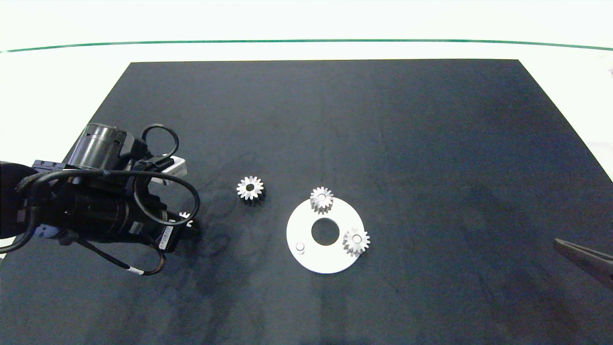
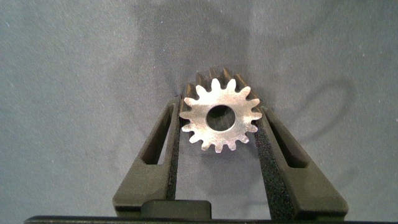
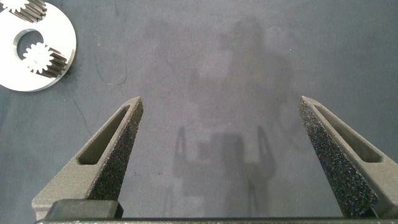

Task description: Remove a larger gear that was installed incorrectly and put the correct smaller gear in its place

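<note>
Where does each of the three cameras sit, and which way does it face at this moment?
Head view: above the table, looking down at the white disc; left arm enters left, right gripper tip at right edge.
Left wrist view: on the left arm, looking along its fingers clamped on a gear.
Right wrist view: on the right arm, facing the mat between open fingers.
Shared: head and right wrist both show the disc.

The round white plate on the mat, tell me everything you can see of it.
The round white plate lies flat on the dark mat. It looks like metal, with a large centre hole. Two gears sit at its edge, one far, one right; a short peg stands bare. Nothing else touches it.
</note>
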Motion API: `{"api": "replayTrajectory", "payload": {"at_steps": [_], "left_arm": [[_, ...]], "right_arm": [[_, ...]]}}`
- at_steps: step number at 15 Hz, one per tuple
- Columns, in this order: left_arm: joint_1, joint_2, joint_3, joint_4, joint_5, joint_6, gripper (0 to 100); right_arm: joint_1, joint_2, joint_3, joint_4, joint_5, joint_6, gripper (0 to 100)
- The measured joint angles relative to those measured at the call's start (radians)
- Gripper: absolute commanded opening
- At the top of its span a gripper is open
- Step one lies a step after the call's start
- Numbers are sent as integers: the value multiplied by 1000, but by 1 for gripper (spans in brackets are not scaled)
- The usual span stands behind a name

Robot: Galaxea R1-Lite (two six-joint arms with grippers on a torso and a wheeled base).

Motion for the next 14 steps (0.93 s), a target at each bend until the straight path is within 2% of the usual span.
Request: {"api": "replayTrajectory", "payload": {"at_steps": [5, 8, 10, 13, 14], "left_arm": [[-30, -83, -2, 0, 2, 4, 22], [-125, -150, 3, 28, 11, -6, 22], [-236, -183, 7, 34, 50, -33, 22], [-428, -207, 17, 35, 146, -53, 22], [-492, -208, 22, 33, 199, -54, 22]], "right_arm": [[0, 5, 0, -3, 1, 0, 100], [1, 1, -1, -2, 0, -1, 100], [1, -4, -1, 0, 0, -1, 100], [0, -9, -2, 4, 0, 0, 100], [-2, -10, -2, 5, 0, 0, 100]]}}
